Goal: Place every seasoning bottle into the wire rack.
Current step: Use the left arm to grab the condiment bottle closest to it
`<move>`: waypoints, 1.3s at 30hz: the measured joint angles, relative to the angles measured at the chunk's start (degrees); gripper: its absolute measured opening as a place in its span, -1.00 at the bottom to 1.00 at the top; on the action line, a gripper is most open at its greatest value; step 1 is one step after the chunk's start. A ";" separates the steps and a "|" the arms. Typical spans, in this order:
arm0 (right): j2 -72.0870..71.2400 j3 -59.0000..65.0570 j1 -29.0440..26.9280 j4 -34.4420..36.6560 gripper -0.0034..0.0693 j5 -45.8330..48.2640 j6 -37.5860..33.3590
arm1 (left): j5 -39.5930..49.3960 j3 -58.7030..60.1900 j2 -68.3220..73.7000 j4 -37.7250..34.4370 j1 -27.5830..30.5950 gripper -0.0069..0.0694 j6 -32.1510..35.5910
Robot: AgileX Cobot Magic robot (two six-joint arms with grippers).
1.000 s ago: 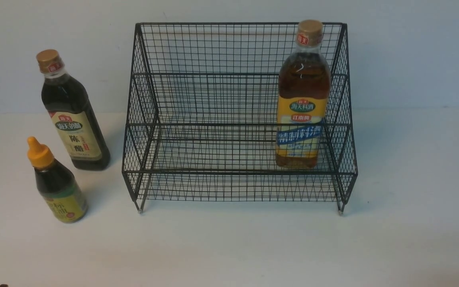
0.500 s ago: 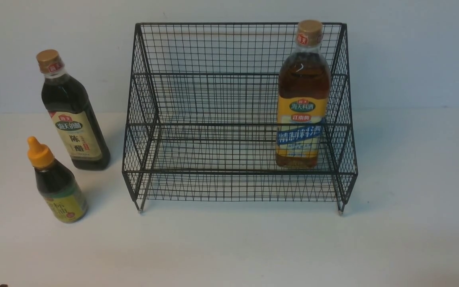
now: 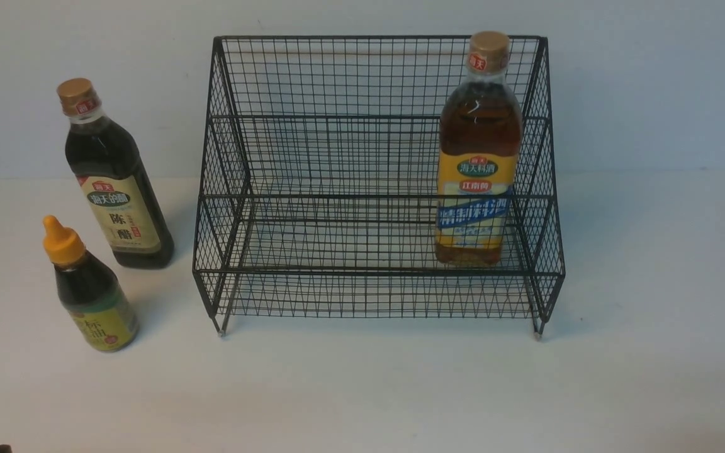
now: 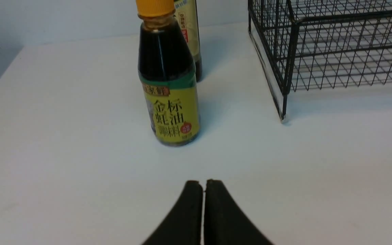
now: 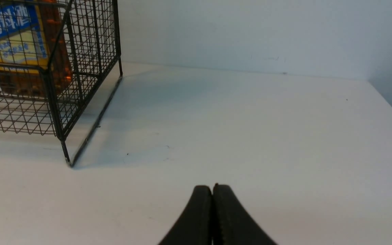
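Amber bottle (image 3: 479,157) sits in the 1 rack (image 3: 375,272), small bottle (image 4: 168,98) half-hides dark bottle (image 4: 186,17) outside, 3 total; left gripper (image 4: 202,182) and right gripper (image 5: 212,186), 2 total, closed, empty.

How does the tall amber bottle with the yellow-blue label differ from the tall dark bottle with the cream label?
Place: the tall amber bottle with the yellow-blue label stands inside the black wire rack, on its right side; the tall dark bottle with the cream label stands on the white table, left of the rack.
Liquid: the amber bottle's is golden-brown and see-through, the dark bottle's nearly black.
Both are upright and tan-capped.
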 joint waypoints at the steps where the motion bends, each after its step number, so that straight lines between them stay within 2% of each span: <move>1: 0.00 0.00 0.00 0.00 -0.94 0.00 0.00 | -2.82 0.06 0.00 -0.91 0.00 -0.83 -0.06; 2: 0.00 0.00 0.00 0.00 -0.94 0.00 0.00 | -2.82 0.06 0.00 -1.04 0.00 -0.83 -0.11; 4: 0.00 0.00 0.00 0.00 -0.94 0.00 0.00 | -8.40 0.06 0.00 -1.80 0.00 -0.83 -0.10; 11: 0.00 0.00 0.00 0.00 -0.95 0.02 0.00 | -38.29 0.06 0.00 -2.73 0.00 -0.83 0.42; 12: 0.00 0.00 0.00 0.00 -0.95 0.02 0.00 | -39.11 0.06 0.00 -2.79 0.00 -0.83 0.42; 13: 0.00 0.00 0.00 0.00 -0.95 0.02 0.00 | -45.12 0.06 0.55 -3.94 0.00 -0.83 0.88; 14: 0.00 0.00 0.00 0.00 -0.95 0.07 0.00 | -47.28 0.00 1.70 -4.71 0.00 -0.83 1.03; 22: 0.00 -0.02 0.00 0.00 -0.95 0.13 0.00 | -51.43 -3.81 22.17 -6.22 0.00 -0.83 1.20; 27: 0.00 -0.07 0.00 0.00 -0.95 0.18 0.00 | -57.59 -7.75 38.55 -6.22 0.00 -0.80 1.20; 34: 0.00 -0.07 0.00 0.00 -0.95 0.24 0.00 | -66.71 -12.68 58.47 -6.28 0.00 -0.49 1.20; 35: 0.00 -0.07 0.00 0.00 -0.95 0.24 0.00 | -68.82 -14.21 63.18 -6.68 0.00 -0.33 1.20; 37: 0.00 -0.07 0.00 0.00 -0.95 0.24 0.00 | -70.10 -14.99 65.60 -7.35 0.00 -0.23 1.20; 39: 0.00 -0.07 0.00 0.00 -0.95 0.29 0.00 | -73.27 -16.60 71.01 -9.41 0.00 0.03 1.20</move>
